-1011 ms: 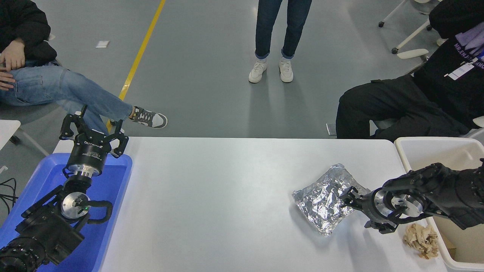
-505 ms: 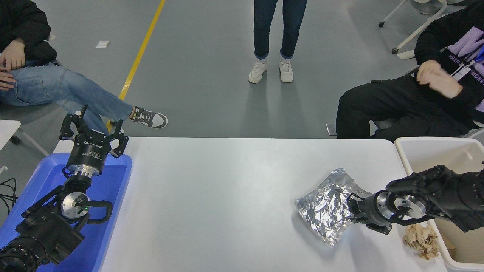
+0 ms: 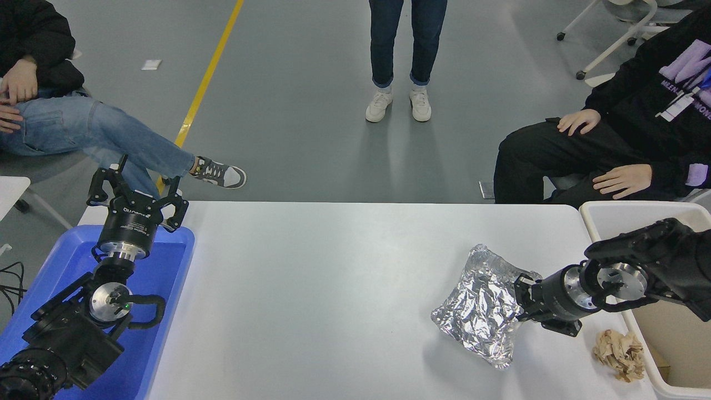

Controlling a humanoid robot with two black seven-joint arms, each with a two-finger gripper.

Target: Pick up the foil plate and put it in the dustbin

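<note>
White table [image 3: 333, 278], right gripper [image 3: 522, 303] tips hidden behind foil plate [image 3: 480, 305]

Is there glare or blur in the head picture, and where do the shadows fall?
Head view: sharp, no motion blur; the foil plate glints with bright highlights; a soft shadow lies on the table below the plate near the right gripper; the table top shows a faint sheen.

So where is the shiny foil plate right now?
In the head view, the foil plate is on the right side of the white table, gripped at its right edge by the right gripper, with the dustbin further right.
</note>
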